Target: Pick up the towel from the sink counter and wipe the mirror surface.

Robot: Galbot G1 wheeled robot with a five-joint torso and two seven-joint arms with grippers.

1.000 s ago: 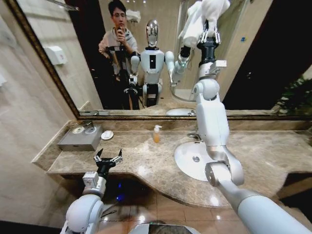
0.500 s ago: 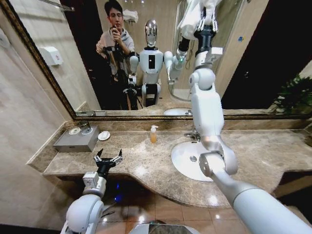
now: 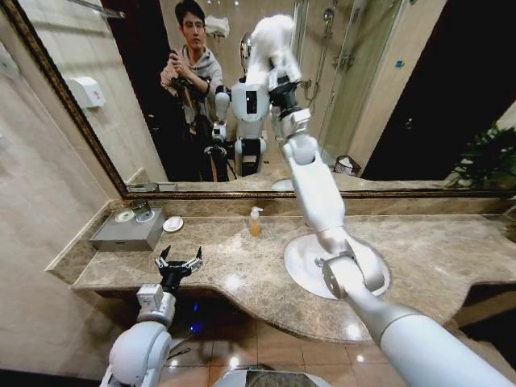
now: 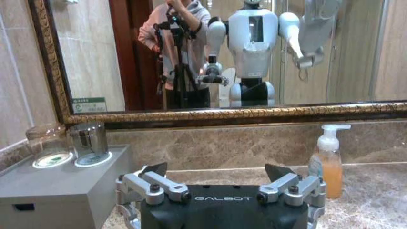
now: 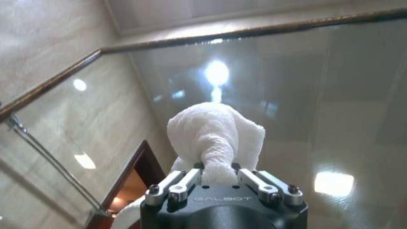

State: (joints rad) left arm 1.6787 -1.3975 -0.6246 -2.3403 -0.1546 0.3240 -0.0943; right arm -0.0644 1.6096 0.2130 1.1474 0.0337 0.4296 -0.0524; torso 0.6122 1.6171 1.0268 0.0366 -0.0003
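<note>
Brown mottled marble makes up the sink counter (image 3: 242, 278), which runs across the middle of my head view. At its left end I see a grey box tray (image 3: 129, 232) carrying two upturned glasses (image 4: 89, 142), each on a round coaster. A small white dish (image 3: 172, 224) sits just right of the tray. Further right, a pump bottle (image 3: 255, 222) of orange soap stands against the backsplash, beside the oval white basin (image 3: 300, 270), whose inside looks bare where the arm does not cover it.

My right gripper (image 3: 278, 74) is raised high in the upper centre of the head view, against the mirror (image 3: 403, 89). Its fingers (image 5: 184, 179) are clenched on the towel (image 3: 268, 39), a bunched white cloth that bulges out beyond the fingertips. In the right wrist view the towel (image 5: 216, 136) sits right at the glass, though I cannot tell whether it is actually pressed against it.

My left gripper (image 3: 179, 263) hovers low at the lower left of the head view, over the counter's front edge. Its fingers (image 4: 156, 171) are spread wide with nothing between them, well apart from the towel.
</note>
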